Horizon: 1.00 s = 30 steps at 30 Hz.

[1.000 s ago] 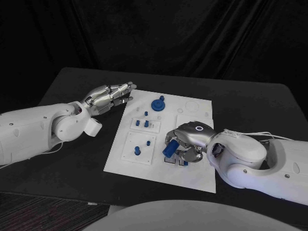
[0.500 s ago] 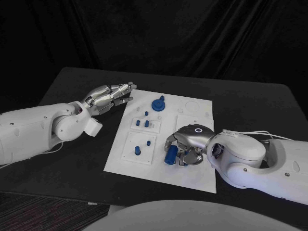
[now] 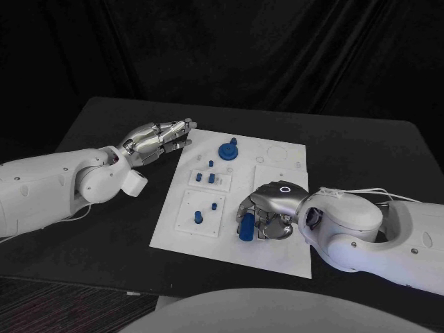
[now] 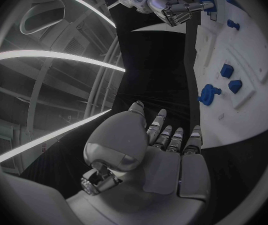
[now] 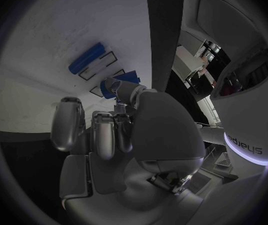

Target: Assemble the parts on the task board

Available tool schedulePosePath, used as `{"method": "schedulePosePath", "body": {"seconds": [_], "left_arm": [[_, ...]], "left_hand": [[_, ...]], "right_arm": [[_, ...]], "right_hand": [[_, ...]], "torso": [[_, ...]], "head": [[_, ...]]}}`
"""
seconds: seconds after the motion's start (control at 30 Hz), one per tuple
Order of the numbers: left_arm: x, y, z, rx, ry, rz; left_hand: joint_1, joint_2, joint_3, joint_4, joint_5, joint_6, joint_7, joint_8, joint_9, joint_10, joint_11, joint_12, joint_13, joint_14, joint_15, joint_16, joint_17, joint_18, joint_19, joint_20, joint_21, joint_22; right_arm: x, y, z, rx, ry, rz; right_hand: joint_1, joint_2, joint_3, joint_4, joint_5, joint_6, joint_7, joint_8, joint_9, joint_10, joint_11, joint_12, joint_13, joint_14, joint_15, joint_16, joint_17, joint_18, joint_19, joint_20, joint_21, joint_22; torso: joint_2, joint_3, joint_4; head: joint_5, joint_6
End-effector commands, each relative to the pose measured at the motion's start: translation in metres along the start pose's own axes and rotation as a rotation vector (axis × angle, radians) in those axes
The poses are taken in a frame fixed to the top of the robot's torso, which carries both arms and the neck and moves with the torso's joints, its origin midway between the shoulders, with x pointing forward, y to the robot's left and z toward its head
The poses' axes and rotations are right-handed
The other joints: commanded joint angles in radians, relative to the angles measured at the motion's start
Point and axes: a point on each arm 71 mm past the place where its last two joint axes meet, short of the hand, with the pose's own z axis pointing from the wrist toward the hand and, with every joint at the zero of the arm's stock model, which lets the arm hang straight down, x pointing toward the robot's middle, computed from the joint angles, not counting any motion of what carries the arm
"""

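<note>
On the task board (image 3: 282, 258), the right hand (image 3: 265, 211) grips a blue part (image 3: 246, 227); the left hand (image 3: 159, 139) rests beside it, fingers together, holding nothing.

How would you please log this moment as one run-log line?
right hand: holds blue part over task board | left hand: at board's far corner, holds nothing

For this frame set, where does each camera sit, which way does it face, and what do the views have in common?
Head view: on the robot's head, looking down at the task board; both arms, left hand and right hand show.
Left wrist view: behind the left hand, facing along its fingers past the board's edge.
Right wrist view: behind the right hand, facing the board, blue part at its fingertips.
Shared: head and left wrist views both show the right hand over the board.
</note>
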Motion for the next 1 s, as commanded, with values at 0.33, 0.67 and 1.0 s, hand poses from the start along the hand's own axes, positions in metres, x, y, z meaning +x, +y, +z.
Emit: {"method": "schedulePosePath", "body": {"seconds": [0.33,0.67,1.0], "left_arm": [[0.001,0.000,0.000,0.009,0.010,-0.014],[0.001,0.001,0.001,0.005,0.012,-0.016],[0.000,0.001,-0.001,0.001,0.009,-0.016]], "left_hand": [[0.000,0.005,0.001,0.002,-0.002,0.000,0.006,0.003,0.001,-0.001,0.004,0.003,0.001,0.000,0.003,-0.004,-0.002,0.011,0.007,0.003,0.007,0.001],[-0.002,0.005,0.002,0.004,-0.003,0.001,0.006,0.004,0.001,-0.002,0.003,0.003,0.001,0.000,0.005,-0.004,-0.002,0.011,0.007,0.003,0.007,0.001],[-0.002,0.006,0.004,0.004,0.000,0.001,0.005,0.004,0.001,-0.002,0.003,0.003,0.001,0.000,0.006,-0.004,-0.002,0.011,0.007,0.003,0.007,0.001]], "right_arm": [[-0.002,-0.007,-0.003,0.050,-0.055,0.028],[-0.005,-0.013,-0.004,0.085,-0.092,-0.008],[-0.012,-0.015,-0.014,0.060,-0.199,0.018]], "right_hand": [[-0.007,0.000,-0.010,0.002,-0.001,0.040,0.042,-0.019,-0.009,0.104,-0.001,0.003,0.264,0.105,-0.006,0.003,0.263,0.008,-0.007,-0.004,-0.019,0.171],[-0.005,-0.003,-0.020,0.001,-0.003,0.034,0.042,-0.031,-0.014,0.104,0.001,0.003,0.264,0.105,-0.004,0.003,0.263,0.010,-0.012,-0.002,-0.030,0.168],[-0.059,-0.008,-0.158,0.098,-0.003,-0.051,0.070,-0.079,-0.039,0.104,0.022,0.003,0.264,0.105,0.019,0.003,0.263,0.004,0.000,0.017,-0.010,0.174]], "torso": [[-0.001,-0.0005,0.0011],[-0.002,0.0004,0.0010],[-0.001,-0.0002,0.0005]], "head": [[0.000,0.000],[0.002,0.000],[0.006,0.000]]}}
